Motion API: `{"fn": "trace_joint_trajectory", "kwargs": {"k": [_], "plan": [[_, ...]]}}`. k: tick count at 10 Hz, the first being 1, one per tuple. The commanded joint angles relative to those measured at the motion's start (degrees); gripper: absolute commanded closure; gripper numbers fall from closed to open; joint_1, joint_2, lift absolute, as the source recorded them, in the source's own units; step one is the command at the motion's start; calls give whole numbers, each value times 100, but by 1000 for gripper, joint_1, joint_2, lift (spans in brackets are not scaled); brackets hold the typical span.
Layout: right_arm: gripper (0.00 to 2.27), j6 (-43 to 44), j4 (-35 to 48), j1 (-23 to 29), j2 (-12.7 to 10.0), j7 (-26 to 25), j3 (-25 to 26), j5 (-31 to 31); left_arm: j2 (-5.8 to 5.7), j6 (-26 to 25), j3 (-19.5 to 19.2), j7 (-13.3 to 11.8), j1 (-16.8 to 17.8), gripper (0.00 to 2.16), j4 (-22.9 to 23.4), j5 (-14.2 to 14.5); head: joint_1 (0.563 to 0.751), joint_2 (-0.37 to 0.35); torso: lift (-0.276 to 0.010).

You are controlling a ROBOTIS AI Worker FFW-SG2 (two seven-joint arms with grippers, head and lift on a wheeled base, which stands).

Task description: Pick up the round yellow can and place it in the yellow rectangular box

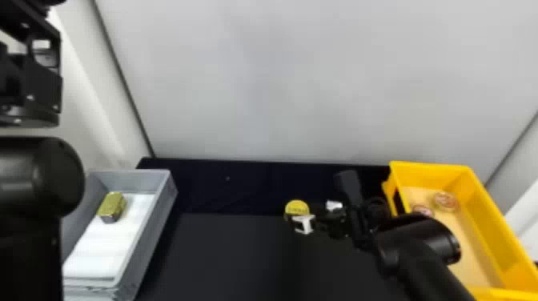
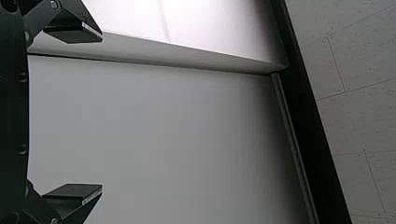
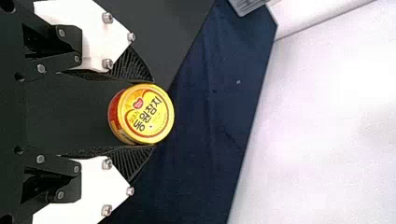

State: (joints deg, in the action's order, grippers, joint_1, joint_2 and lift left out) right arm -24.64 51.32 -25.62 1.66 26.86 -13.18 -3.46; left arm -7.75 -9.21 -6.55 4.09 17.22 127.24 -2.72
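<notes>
The round yellow can (image 1: 297, 208) is at the middle of the dark table, with my right gripper (image 1: 306, 219) around it. In the right wrist view the can (image 3: 148, 113) sits between the fingertips of the right gripper (image 3: 152, 114), both of them touching its sides. The yellow rectangular box (image 1: 486, 212) stands at the right, partly behind the right arm. My left arm (image 1: 32, 176) is parked at the far left, raised; in the left wrist view its gripper (image 2: 102, 112) is open with nothing between its fingers.
A grey bin (image 1: 154, 224) with white sheets and a gold-coloured can (image 1: 112, 206) stands at the left. Two round reddish items (image 1: 445, 201) lie inside the yellow box. A pale wall (image 1: 304, 80) rises behind the table (image 1: 224, 256).
</notes>
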Motion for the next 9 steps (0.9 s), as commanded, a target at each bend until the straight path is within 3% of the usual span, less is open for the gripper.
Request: {"fn": "trace_joint_trajectory", "kwargs": {"k": [1, 4, 9], "plan": [[619, -394, 1355, 426, 151, 75, 95, -5, -61, -91, -83, -4, -61, 140, 99, 0, 663, 54, 0], [619, -728, 2884, 769, 291, -4, 412, -41, -122, -222, -154, -4, -105, 140, 205, -9, 663, 54, 0], [621, -1018, 4492, 883, 625, -154, 1212, -401, -175, -363, -171, -13, -87, 140, 284, -27, 663, 54, 0]]}}
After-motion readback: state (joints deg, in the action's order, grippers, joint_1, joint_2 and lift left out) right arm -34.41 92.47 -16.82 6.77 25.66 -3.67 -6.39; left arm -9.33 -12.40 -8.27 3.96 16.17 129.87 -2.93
